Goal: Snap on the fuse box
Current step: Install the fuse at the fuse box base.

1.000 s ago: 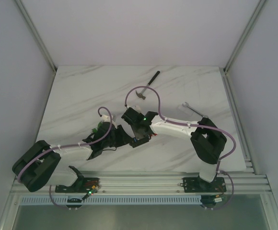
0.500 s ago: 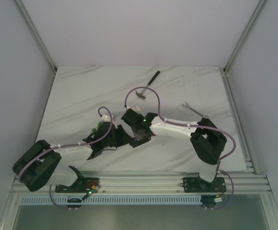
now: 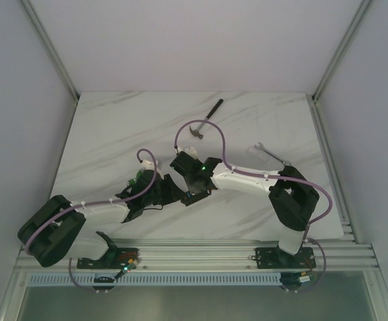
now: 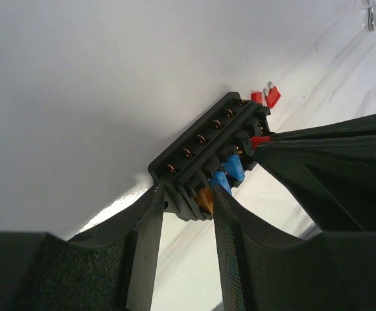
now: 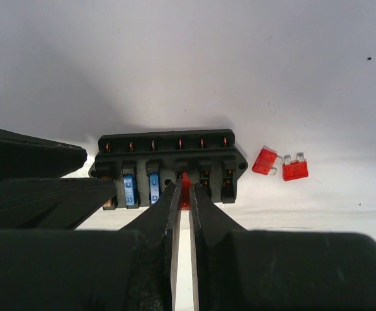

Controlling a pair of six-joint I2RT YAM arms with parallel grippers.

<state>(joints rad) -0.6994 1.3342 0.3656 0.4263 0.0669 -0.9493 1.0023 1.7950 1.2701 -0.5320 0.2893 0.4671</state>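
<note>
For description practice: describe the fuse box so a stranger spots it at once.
On the white marble table, find where the left gripper and right gripper meet. The fuse box is there, its end by the open left gripper, a red fuse pinched by the right. It is the black slotted block with blue fuses, unlike the loose red fuses beside it.

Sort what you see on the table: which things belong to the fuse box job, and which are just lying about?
Job: black rectangular plastic fuse box, by the open left gripper; small red plastic fuse, in the right gripper.
Lying about: metal hammer with black handle; silver metal wrench; two loose red plastic fuses.
</note>
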